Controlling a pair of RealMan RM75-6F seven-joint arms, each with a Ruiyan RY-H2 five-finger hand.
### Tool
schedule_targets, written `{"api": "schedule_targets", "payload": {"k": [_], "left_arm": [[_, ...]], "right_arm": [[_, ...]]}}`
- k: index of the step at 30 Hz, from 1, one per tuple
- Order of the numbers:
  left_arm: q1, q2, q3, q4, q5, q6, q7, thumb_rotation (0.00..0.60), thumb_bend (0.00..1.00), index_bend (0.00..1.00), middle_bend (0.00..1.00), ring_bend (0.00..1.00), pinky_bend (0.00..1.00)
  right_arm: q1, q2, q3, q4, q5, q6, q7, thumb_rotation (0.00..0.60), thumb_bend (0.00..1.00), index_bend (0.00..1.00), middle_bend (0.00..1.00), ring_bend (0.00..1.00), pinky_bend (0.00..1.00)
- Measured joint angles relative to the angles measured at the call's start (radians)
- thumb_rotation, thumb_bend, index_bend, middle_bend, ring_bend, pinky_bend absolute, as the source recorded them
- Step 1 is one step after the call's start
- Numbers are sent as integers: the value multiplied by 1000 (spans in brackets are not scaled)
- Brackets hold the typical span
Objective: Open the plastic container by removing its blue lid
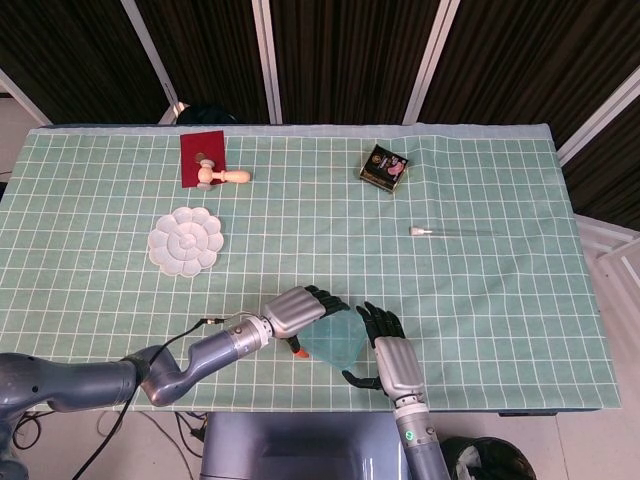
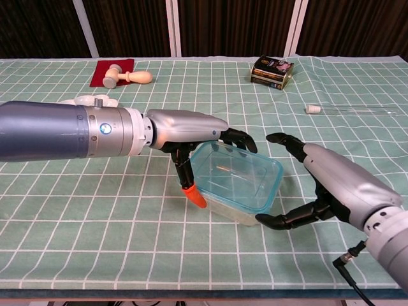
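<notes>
The left hand [image 2: 191, 137], centre-left in the chest view, drapes its fingers over the plastic container [image 2: 239, 185], low and central, steadying it. The right hand [image 2: 322, 185] is spread wide beside it, holding nothing. Its thumb should hook under the blue lid [image 2: 239, 171] corner, then peel upward.

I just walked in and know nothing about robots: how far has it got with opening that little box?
Early stage. The blue lid is still seated on the plastic container, so nothing is open yet. Both hands have arrived: the left hand has its fingers over the far left corner, and the right hand cups the right end, thumb near the lid rim. Gripping and lifting the lid remain.
</notes>
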Motion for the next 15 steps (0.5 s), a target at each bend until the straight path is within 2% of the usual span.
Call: {"api": "schedule_targets", "payload": {"k": [15], "left_arm": [[-9,6,6,-12,-17,-21,16,600,68,189,181,230,376]], "right_arm": [[-7,-26,11,1,17,17,63,600,288,0,0,0,0]]}}
